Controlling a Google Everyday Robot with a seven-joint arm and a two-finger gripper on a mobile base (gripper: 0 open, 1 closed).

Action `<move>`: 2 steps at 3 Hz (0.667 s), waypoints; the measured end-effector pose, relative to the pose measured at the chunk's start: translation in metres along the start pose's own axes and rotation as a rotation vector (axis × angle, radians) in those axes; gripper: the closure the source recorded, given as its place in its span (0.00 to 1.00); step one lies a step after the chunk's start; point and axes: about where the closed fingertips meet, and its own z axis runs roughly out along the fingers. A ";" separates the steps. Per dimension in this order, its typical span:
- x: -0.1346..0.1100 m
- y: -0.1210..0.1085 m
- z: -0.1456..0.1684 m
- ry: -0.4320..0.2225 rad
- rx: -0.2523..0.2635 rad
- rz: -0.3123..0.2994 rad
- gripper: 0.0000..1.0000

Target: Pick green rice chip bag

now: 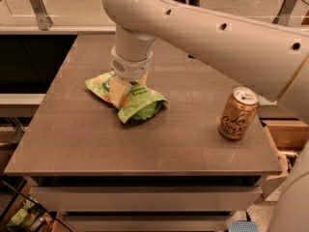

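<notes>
The gripper [126,92] is being held low over the left-centre of the table [96,144], its 2 fingers being pressed together on the crumpled middle of the green rice chip bag [144,106], which is being pinched there while both its ends are lying on the tabletop. 1 gold can [238,113] is being left upright well apart, near the table's right edge.
</notes>
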 end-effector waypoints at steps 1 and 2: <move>0.003 -0.005 -0.016 -0.015 0.003 -0.023 1.00; 0.007 -0.010 -0.040 -0.027 0.020 -0.036 1.00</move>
